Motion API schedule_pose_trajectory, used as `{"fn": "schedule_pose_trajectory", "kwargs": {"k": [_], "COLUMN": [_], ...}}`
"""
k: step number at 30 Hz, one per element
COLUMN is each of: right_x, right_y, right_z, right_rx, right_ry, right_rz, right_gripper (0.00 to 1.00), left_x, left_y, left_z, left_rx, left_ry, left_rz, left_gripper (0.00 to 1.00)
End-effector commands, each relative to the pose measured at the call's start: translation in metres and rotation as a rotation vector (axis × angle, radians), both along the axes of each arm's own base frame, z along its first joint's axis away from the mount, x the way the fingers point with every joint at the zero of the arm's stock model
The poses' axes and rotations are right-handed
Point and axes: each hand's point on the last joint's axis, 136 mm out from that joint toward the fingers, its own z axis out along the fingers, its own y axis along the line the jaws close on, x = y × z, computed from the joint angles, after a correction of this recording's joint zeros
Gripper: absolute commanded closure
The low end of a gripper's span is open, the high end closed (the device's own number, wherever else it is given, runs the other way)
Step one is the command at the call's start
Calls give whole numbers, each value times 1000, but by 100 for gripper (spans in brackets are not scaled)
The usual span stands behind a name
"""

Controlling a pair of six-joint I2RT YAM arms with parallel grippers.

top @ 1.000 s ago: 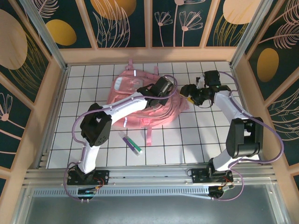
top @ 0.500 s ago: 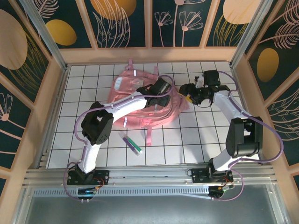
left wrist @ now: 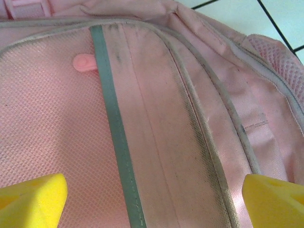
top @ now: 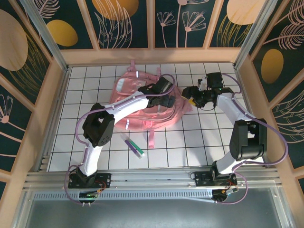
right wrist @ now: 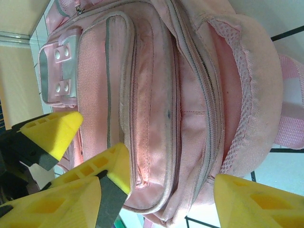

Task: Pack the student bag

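Pink student bag [top: 126, 88] lies mid-tabletop [top: 85, 95], just beyond two marker pens [top: 134, 146]. The left gripper [top: 155, 100] is over it and the right gripper [top: 189, 93] is at its right edge.

Left wrist: jaws released, spread wide above the bag's fabric.

Right wrist: jaws straddle the bag's end; I cannot tell whether they are grasping it.

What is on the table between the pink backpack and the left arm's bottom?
Two pens, one purple and one green, lie on the white tiles between the student bag and the left arm's base, in the top view.
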Motion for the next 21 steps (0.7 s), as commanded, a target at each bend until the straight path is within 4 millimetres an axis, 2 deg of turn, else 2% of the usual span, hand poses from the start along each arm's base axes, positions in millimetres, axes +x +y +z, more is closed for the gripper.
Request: {"fn": "schedule_pose_trajectory", "kwargs": {"k": [1, 5, 8, 9, 10, 12, 13, 15, 17, 18, 19, 21], "right_x": [-4, -3, -3, -2, -2, -1, -2, -2, -3, -3, -4, -5], "right_y": [3, 3, 4, 4, 5, 5, 5, 4, 4, 5, 6, 9], "right_z": [8, 6, 4, 3, 2, 3, 3, 3, 2, 1, 1, -1], "right_rx": [11, 15, 16, 18, 19, 19, 19, 16, 9, 6, 3, -6], "right_ry": [-32, -29, -24, -21, -20, -22, -22, -22, -20, -18, -19, -17], "right_rz": [14, 11, 13, 12, 14, 14, 15, 17, 19, 23, 25, 36], "right_gripper": [36, 35, 35, 35, 35, 35, 36, 36, 36, 36, 36, 36], "left_x": [-4, -3, -4, -2, 2, 7, 7, 6, 3, 2, 0, -2], "left_y": [2, 6, 0, 3, 9, 16, 17, 12, 7, 6, 7, 11], "left_z": [-19, -22, -17, -17, -16, -12, -9, 2, 11, 14, 15, 20], "left_rx": [34, 109, 121, 133, 153, 175, 168, 126, 86, 76, 76, 77], "left_ry": [65, 42, 25, 16, -2, -32, -39, -49, -44, -43, -40, -40], "left_rz": [2, -5, -26, -8, 21, 64, 71, 63, 41, 35, 28, 25], "left_gripper": [6, 1, 1, 4, 14, 42, 52, 71, 85, 96, 100, 100]}}
